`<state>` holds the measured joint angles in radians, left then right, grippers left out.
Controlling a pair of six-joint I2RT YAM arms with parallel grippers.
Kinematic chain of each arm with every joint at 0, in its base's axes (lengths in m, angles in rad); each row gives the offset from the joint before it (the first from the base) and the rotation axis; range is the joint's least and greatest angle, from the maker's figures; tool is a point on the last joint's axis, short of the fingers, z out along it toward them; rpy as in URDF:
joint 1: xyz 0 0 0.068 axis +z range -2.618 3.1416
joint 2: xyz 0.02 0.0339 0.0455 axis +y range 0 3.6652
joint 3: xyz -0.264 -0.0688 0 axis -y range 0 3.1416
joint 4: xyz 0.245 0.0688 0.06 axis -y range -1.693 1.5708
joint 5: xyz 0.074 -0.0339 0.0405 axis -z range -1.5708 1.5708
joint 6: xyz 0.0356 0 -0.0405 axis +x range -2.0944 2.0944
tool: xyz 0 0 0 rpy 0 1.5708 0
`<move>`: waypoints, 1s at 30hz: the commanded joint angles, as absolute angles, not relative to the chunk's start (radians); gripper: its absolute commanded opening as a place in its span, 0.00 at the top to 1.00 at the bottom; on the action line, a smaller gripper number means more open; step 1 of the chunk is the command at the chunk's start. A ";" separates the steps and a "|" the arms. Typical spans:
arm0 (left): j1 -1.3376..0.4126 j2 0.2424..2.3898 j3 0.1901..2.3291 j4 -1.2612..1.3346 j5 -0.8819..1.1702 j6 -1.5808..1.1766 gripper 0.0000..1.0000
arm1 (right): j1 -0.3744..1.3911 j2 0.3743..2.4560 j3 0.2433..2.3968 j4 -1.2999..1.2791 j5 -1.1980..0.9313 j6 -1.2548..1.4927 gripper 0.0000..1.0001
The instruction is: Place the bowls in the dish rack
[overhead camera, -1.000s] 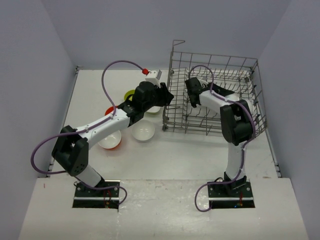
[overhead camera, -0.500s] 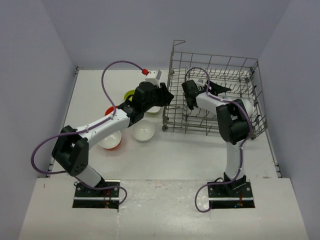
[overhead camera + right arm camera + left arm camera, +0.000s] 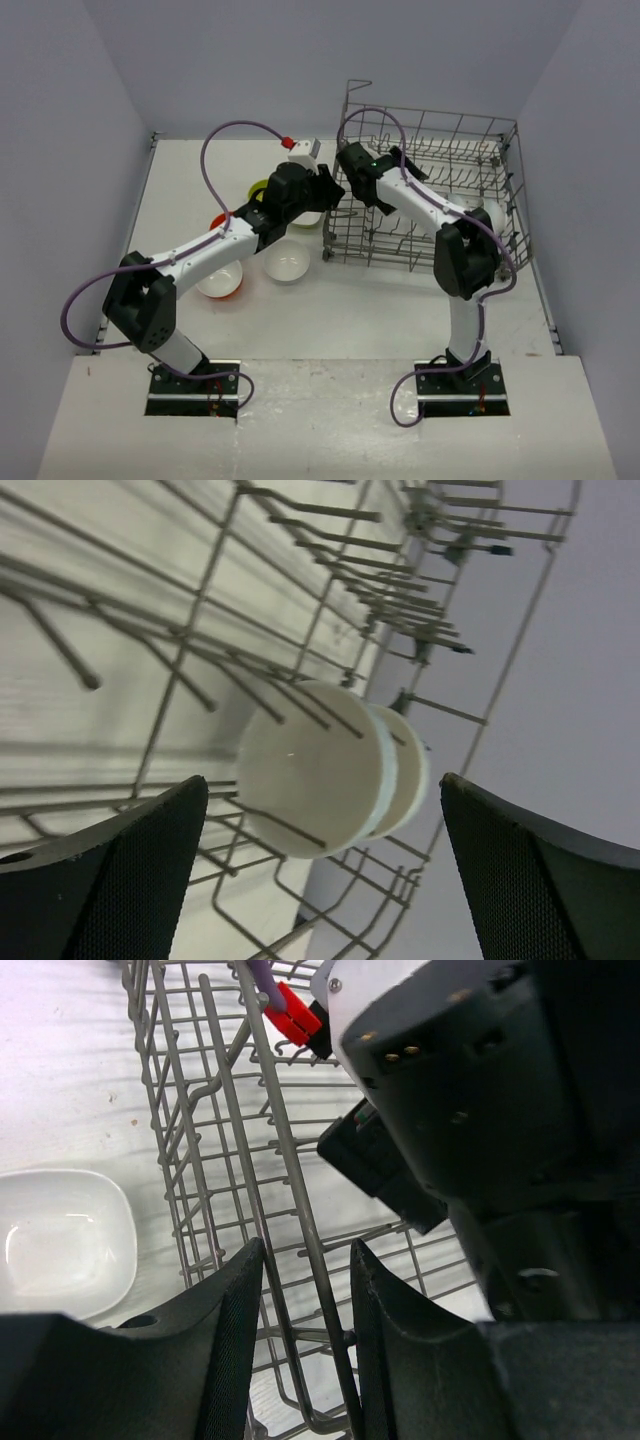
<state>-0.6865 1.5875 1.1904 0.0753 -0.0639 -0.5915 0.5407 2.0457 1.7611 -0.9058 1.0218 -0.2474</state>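
Note:
The dish rack [image 3: 480, 140] stands at the back right. My left gripper [image 3: 335, 197] [image 3: 306, 1250] is shut on the upright wires of its left wall [image 3: 290, 1160]. My right gripper [image 3: 392, 178] [image 3: 322, 780] hangs inside the rack near that wall, open wide and empty. A white round bowl [image 3: 310, 770] [image 3: 490, 215] leans on its side among the tines at the rack's right end, well beyond the fingertips. On the table left of the rack lie a white squarish bowl [image 3: 65, 1245] [image 3: 308, 218], a yellow-green bowl [image 3: 260, 188], a white round bowl [image 3: 286, 263], an orange bowl [image 3: 217, 222] and an orange bowl with white inside [image 3: 220, 283].
Grey walls close in the table on three sides. The left arm [image 3: 200, 255] lies across the loose bowls. The right arm [image 3: 455, 240] reaches over the rack's front wall, and its wrist body [image 3: 470, 1100] sits close behind the wires I hold.
My right gripper has opened wide and drawn back leftward across the rack, away from the white bowl now resting among the tines. The left arm has stayed put.

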 commanded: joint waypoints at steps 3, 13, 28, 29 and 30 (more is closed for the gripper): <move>-0.698 1.568 1.180 0.089 -0.005 -0.583 0.74 | 0.525 1.877 1.724 -0.916 0.648 -0.153 0.01; -0.721 1.581 1.193 0.078 -0.035 -0.600 0.75 | 0.456 1.364 1.399 -0.555 0.361 0.138 0.01; -0.772 1.608 1.157 -0.069 -0.359 -1.021 1.00 | 0.296 0.985 1.089 -0.592 0.287 0.351 0.01; -0.787 1.605 1.154 -0.075 -0.385 -1.072 1.00 | 0.295 0.985 1.089 -0.597 0.275 0.354 0.01; -0.796 1.605 1.154 -0.075 -0.396 -1.087 1.00 | 0.293 0.982 1.086 -0.595 0.267 0.356 0.01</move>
